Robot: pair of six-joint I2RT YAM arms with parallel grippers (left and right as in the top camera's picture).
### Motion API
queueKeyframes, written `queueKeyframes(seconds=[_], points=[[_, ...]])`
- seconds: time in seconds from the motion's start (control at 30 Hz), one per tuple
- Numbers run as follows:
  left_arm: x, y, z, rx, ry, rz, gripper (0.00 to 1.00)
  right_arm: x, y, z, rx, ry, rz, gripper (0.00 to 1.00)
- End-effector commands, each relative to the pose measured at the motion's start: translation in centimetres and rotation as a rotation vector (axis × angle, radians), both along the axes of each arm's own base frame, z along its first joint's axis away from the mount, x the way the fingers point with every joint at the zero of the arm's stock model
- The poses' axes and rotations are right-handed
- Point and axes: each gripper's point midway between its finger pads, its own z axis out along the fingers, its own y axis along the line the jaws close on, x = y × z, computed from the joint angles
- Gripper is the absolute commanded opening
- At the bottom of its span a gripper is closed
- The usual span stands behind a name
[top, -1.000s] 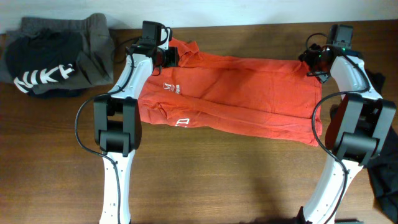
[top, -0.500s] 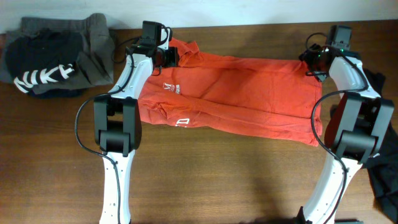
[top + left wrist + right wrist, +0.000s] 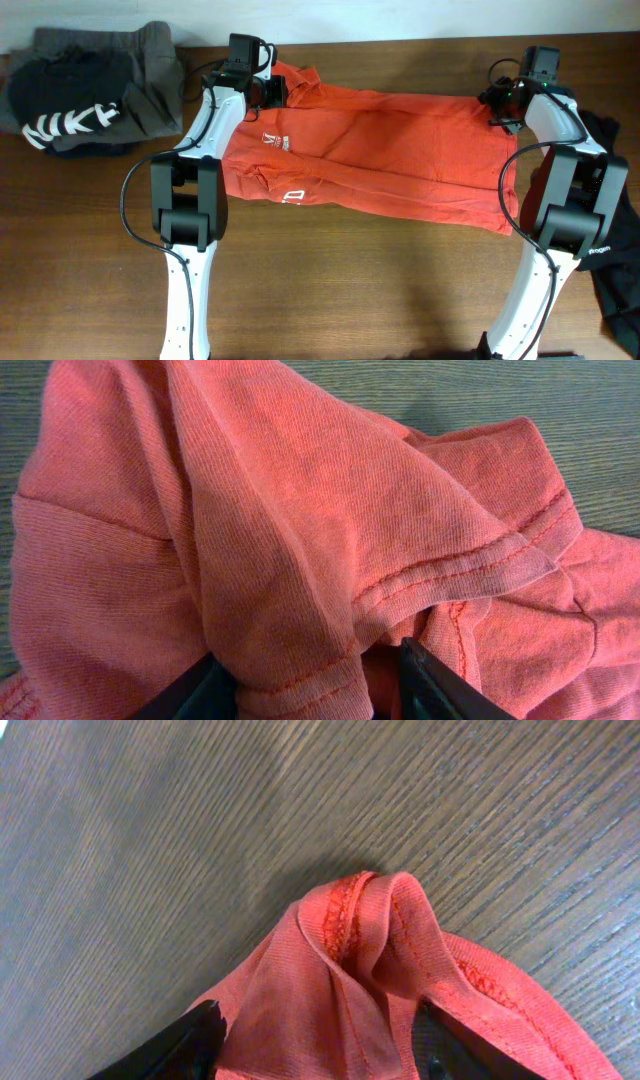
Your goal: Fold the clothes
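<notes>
Across the worktop the red-orange shirt is lying spread sideways between both arms. At its far edge the left tool is about to pinch bunched sleeve cloth, jaws partway open around it, and the right tool is about to grip the hem corner the same way. I'd be lifting both evenly and pulling toward the near edge, so nothing's twisting.
</notes>
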Motion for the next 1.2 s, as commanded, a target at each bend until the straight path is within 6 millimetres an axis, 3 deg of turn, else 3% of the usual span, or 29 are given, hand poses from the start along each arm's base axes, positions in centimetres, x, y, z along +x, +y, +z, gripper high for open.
queueKeyframes(seconds=[0.0,0.33,0.53,0.6,0.67,0.77,0.9,1.17], points=[[0.3,-0.1,0.4,0.002,-0.012,-0.001,0.51,0.5,0.1,-0.2,-0.01,-0.005,0.018,0.64],[0.3,-0.1,0.4,0.002,-0.012,-0.001,0.49,0.5,-0.6,0.2,-0.014,-0.008,0.014,0.33],[0.3,-0.1,0.4,0.0,-0.012,-0.002,0.35,0.4,-1.1,1.3,-0.017,0.006,0.016,0.11],[0.2,-0.6,0.5,-0.021,-0.009,-0.018,0.19,0.3,-1.3,2.3,-0.031,0.02,0.023,0.04],[0.0,-1.0,0.6,-0.042,-0.005,-0.034,0.09,0.1,-1.7,3.0,-0.047,0.041,0.012,0.04],[0.0,-1.2,0.9,-0.059,-0.005,-0.043,0.02,-0.3,-1.9,4.0,-0.063,0.065,0.016,0.04],[0.2,-1.1,1.9,-0.056,-0.018,-0.044,0.0,-0.8,-1.7,4.9,-0.058,0.093,0.022,0.04],[0.3,-1.0,5.9,-0.031,-0.069,-0.075,0.0,-2.2,-1.3,4.6,-0.04,0.156,0.028,0.04]])
